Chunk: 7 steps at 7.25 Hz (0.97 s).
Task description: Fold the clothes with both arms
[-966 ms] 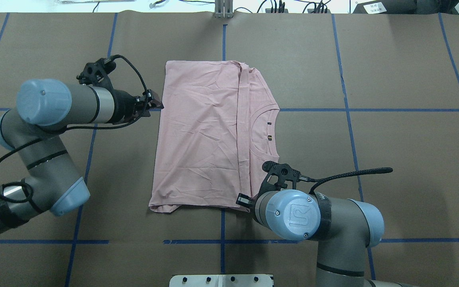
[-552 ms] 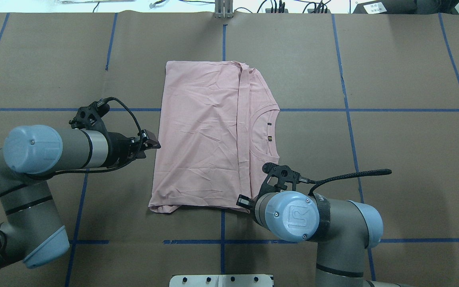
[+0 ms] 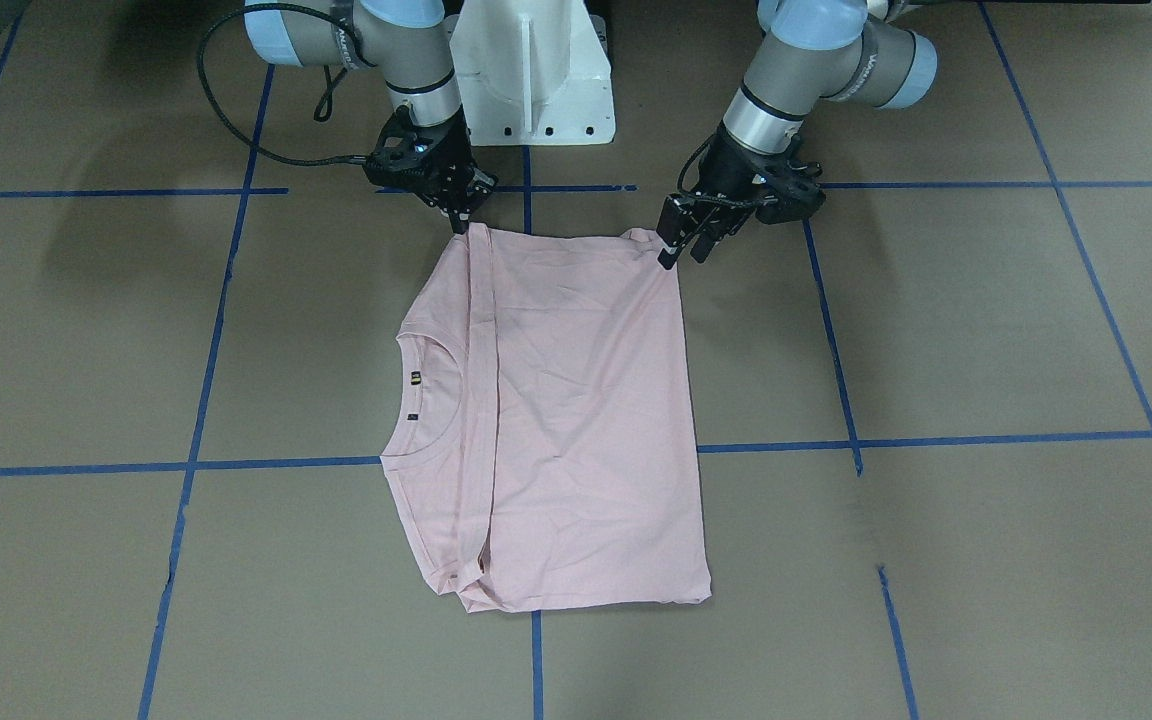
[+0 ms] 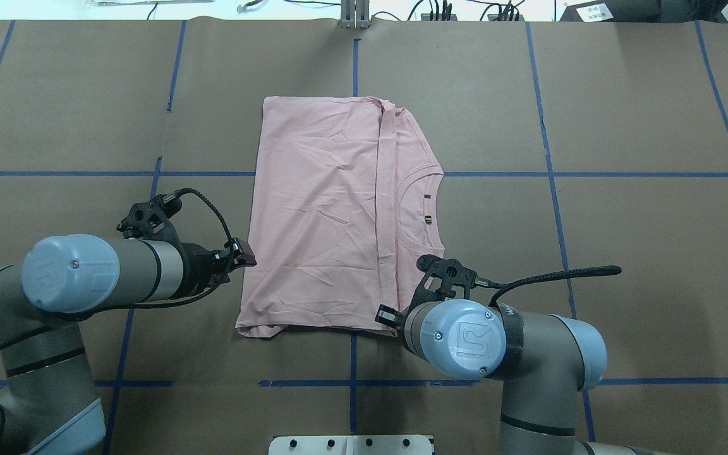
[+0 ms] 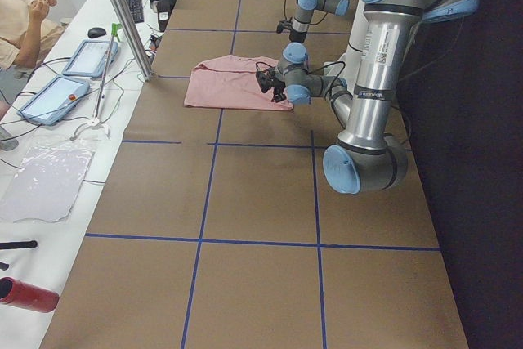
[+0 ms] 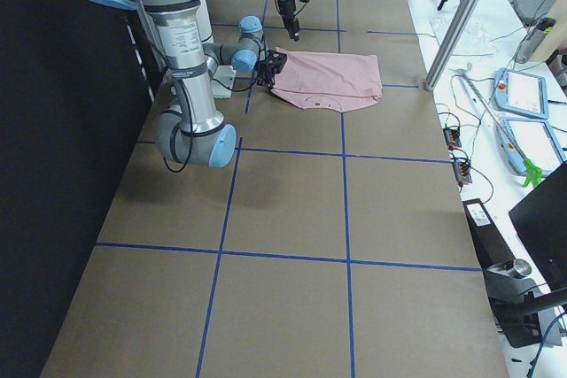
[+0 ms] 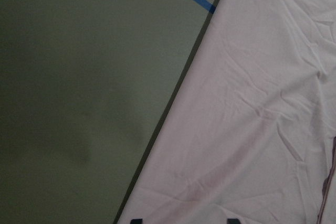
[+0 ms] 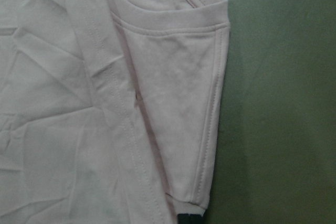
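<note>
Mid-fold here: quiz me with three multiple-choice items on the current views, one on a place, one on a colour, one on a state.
1. The neck opening of the pale pink short-sleeved T-shirt lies toward: A the robot's left; B the robot's right; C the table's far edge.
2. The tape lines on the brown paper-covered table are: A red; B blue; C white.
3. The black two-finger left end effector is: A open; B shut on a sleeve; C out of every view.

Answers:
1 B: the overhead view shows the collar on its right half, the robot's right.
2 B: the grid is blue in every exterior view.
3 A: the left wrist view shows its fingertips apart over the shirt.
</note>
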Each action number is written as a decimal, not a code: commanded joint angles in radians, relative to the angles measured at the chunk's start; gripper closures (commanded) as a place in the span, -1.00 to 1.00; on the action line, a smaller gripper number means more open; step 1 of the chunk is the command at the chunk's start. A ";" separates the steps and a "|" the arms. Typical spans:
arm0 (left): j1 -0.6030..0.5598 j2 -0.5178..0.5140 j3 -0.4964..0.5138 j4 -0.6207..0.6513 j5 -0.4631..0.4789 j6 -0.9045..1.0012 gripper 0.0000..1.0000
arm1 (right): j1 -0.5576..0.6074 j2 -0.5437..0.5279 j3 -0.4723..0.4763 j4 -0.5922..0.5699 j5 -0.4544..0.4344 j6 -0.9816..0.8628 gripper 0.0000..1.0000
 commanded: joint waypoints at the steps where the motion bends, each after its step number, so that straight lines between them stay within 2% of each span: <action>1: 0.012 0.001 -0.001 0.020 0.005 -0.002 -0.23 | 0.005 0.004 -0.010 0.006 0.000 0.000 0.87; 3: 0.084 -0.006 -0.002 0.123 0.006 -0.034 -0.30 | 0.005 0.005 -0.013 0.006 0.000 0.002 0.88; 7: 0.113 -0.007 0.004 0.143 0.008 -0.040 -0.27 | 0.006 0.008 -0.008 0.006 0.001 0.003 0.90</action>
